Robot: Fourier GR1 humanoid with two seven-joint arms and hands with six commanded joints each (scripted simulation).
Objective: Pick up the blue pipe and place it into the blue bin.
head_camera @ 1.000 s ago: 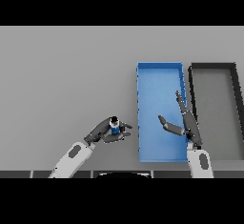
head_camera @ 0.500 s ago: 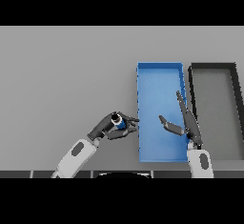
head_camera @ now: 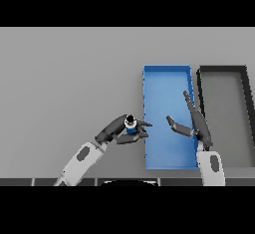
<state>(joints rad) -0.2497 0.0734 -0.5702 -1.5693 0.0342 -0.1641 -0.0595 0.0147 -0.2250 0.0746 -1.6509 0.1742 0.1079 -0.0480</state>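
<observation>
Two rectangular bins sit side by side on the right half of the flat grey table (head_camera: pixel 64 73): one shallow blue bin (head_camera: pixel 167 69) and, just to its right, one black-rimmed bin with a grey floor (head_camera: pixel 222 69), the two near each other but apart. A single short blue pipe with a dark top (head_camera: pixel 130 125) is held just outside the blue bin's left wall, near its lower half. The left hand (head_camera: pixel 119 130) has its dark fingers and thumb curled round the pipe, fingertips reaching to the bin's left edge. The right hand (head_camera: pixel 195 124) hangs over the blue bin's right side, fingers straight and spread, thumb pointing left, holding nothing. The blue bin's floor lies bare between the hands, and broad open tabletop stretches left and beyond.
</observation>
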